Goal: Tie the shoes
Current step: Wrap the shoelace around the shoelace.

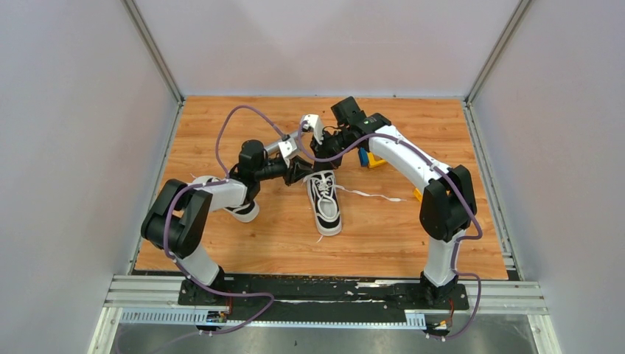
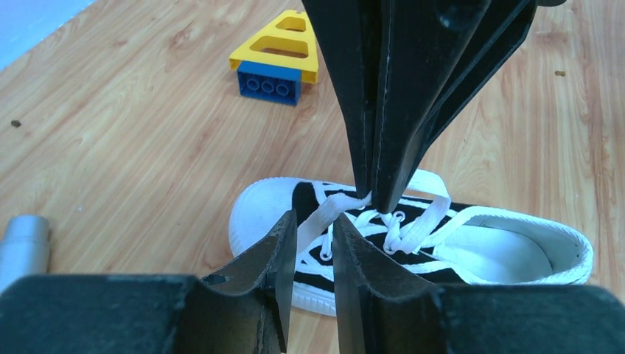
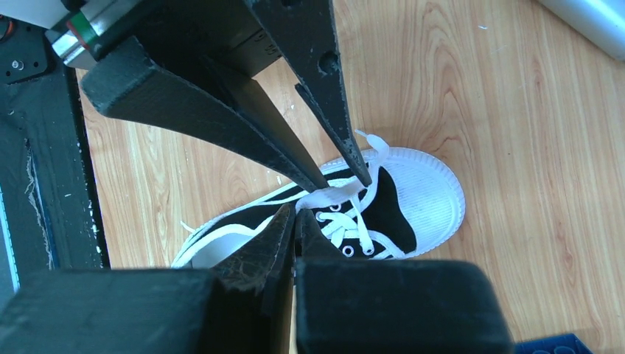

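Left gripper [image 2: 315, 217] is seen low over the middle sneaker [image 1: 325, 206], its two fingers [image 2: 276, 251] set narrowly apart with a flat white lace [image 3: 328, 197] running through the gap; a firm pinch is not shown, so the strand is judged straddled rather than held. Under that arm's forearm, further left, a second sneaker [image 1: 242, 212] is partly hidden, and the state of its laces cannot be told. The middle sneaker is placed sole down near the centre of the wooden table [image 1: 221, 133], toe cap turned away from the arm bases, its lacing threaded but no knot or bow to be made out. Just right of the left fingers, the right gripper [image 3: 295, 212] is pressed together on the same lace, which is raised above the tongue and drawn between the two tools. To the right, a loose lace end [image 1: 372, 195] is laid out across the boards, and a yellow-and-blue toy brick [image 2: 276, 63] is seen well apart beyond the toe. The step in hand is judged to be the first gathering of a strand, with the tying itself hardly begun. Next, a full closing of the left fingers on the strand is called for before any pull is made, and clearance between the crowded fingertips must be kept while a crossing is formed.
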Action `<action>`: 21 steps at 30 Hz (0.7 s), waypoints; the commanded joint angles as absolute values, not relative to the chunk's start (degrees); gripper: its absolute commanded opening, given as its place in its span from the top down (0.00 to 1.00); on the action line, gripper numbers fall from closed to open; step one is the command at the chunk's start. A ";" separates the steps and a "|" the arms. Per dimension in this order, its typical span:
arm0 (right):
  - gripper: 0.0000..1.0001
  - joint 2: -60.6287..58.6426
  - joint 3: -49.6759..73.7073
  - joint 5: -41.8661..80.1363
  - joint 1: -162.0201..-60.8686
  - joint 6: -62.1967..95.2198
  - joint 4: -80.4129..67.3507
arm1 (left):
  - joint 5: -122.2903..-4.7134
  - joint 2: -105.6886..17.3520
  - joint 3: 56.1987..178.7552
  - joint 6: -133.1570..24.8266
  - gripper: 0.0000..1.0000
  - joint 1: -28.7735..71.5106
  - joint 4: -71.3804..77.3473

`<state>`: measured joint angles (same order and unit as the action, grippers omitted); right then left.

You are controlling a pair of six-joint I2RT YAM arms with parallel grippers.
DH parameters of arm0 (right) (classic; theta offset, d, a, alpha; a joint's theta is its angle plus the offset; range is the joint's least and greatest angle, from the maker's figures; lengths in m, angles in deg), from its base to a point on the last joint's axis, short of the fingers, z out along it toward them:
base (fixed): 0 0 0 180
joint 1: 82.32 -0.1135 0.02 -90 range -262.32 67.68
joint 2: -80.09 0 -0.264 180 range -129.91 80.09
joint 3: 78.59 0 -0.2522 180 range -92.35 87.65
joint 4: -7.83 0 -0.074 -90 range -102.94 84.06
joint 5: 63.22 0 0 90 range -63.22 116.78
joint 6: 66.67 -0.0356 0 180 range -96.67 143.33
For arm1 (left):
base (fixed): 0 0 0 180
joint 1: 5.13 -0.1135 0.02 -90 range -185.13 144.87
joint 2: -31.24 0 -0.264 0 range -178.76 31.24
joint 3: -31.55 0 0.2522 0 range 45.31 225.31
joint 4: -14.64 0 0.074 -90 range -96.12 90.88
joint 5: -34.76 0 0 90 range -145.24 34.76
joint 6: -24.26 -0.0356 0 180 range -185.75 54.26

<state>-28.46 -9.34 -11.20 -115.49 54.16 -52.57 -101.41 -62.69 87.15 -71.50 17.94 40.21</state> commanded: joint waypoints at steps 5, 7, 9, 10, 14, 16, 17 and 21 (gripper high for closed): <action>0.98 -27.41 -11.39 -13.39 -115.10 54.40 -52.02 | -105.90 -65.05 91.30 -71.31 0.84 17.73 42.43; 0.98 -27.78 -11.57 -12.94 -115.02 54.23 -52.06 | -107.01 -64.63 91.51 -71.29 0.94 17.72 40.86; 0.97 -28.13 -11.66 -12.66 -114.71 53.74 -51.93 | -107.68 -63.75 91.28 -71.38 1.00 17.72 38.68; 0.97 -28.37 -11.74 -12.66 -114.20 53.29 -51.91 | -107.75 -62.87 91.19 -71.38 1.00 17.72 36.54; 0.94 -29.13 -12.19 -12.89 -113.15 52.89 -51.65 | -104.83 -59.14 91.29 -72.94 1.00 17.72 26.37; 0.94 -29.28 -12.20 -13.46 -112.79 53.15 -51.36 | -103.37 -56.95 91.73 -74.49 1.00 17.72 20.54; 0.94 -29.45 -12.37 -13.76 -112.63 53.09 -51.14 | -102.41 -56.32 92.00 -74.69 1.00 17.76 18.88; 0.99 -29.95 -12.80 -16.18 -112.29 53.50 -50.81 | -99.86 -52.78 91.98 -74.97 1.00 17.72 12.89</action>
